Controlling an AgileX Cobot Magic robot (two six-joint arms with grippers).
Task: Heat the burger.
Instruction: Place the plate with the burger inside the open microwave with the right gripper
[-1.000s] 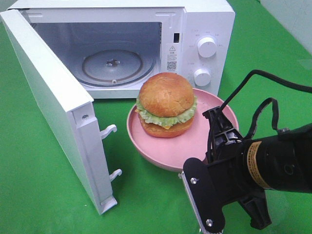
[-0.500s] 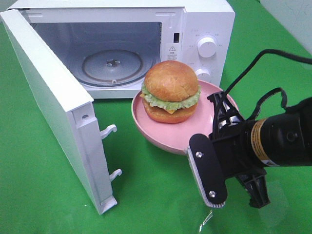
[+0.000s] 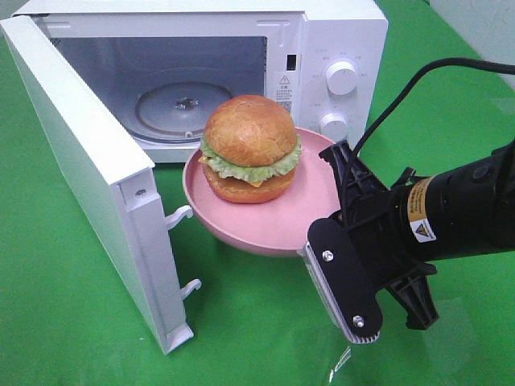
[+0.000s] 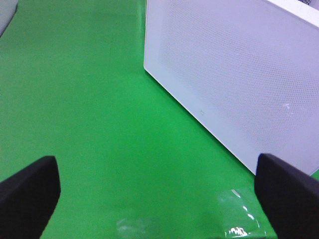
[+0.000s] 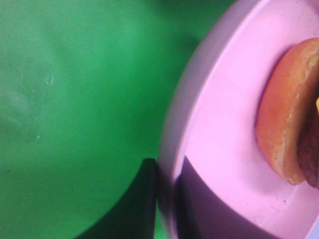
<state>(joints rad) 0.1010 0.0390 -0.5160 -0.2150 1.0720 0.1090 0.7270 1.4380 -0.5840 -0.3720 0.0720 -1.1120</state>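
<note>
**Observation.** The hamburger with a brown domed bun, green lettuce and yellow cheese [image 3: 249, 149] is seen at frame centre, seated on the round pink plate [image 3: 318, 205]. It is just in front of the open cavity of the white microwave oven [image 3: 338, 48] and not yet over the glass turntable [image 3: 185, 104]. The plate appears raised off the green table [image 3: 80, 322].

**Claws.** The right claw [image 3: 323, 232] is closed narrowly on the plate's near rim, one finger above it and one below. The left claw [image 4: 159, 199] is spread fully and nothing is held in it.

**Risks (judged).**
- The plate is carried by one edge only, so sag or slip at the rim is possible and the burger could be slid off.
- The far rim could be caught on the cavity's lower lip.
- The white hinged door [image 3: 80, 161] at frame left could be clipped.
</note>
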